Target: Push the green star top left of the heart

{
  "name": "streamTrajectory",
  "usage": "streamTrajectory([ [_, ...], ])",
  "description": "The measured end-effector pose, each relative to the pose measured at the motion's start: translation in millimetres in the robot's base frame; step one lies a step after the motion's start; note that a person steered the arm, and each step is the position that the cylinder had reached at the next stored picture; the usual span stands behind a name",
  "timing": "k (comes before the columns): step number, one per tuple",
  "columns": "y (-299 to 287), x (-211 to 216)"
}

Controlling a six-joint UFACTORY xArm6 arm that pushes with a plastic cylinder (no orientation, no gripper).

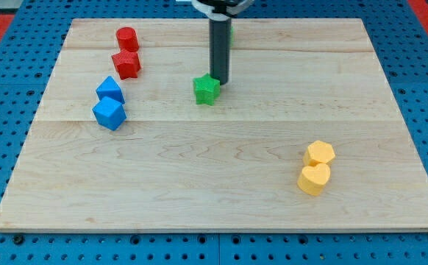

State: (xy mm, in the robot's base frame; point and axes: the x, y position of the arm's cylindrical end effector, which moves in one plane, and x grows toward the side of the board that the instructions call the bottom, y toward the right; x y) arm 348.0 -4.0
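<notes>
Our rod, which has no jaws, rests my tip (220, 81) against the green star's (206, 90) upper right, mid-board; next we push it toward the yellow heart (313, 179), well apart at lower right

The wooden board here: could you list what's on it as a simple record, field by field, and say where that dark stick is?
board: wooden board on a blue pegged surface
my tip: at the green star's upper right edge, seemingly touching it
green star: near the view's top centre
yellow heart: at the view's lower right
yellow block: just above the heart, touching it
red blocks: two at the view's upper left, and
blue blocks: two below the red ones, and
</notes>
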Motion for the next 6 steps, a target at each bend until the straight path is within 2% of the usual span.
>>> streamTrajectory([
  [1,-13,-14],
  [2,-36,11],
  [4,-32,63],
  [6,59,116],
])
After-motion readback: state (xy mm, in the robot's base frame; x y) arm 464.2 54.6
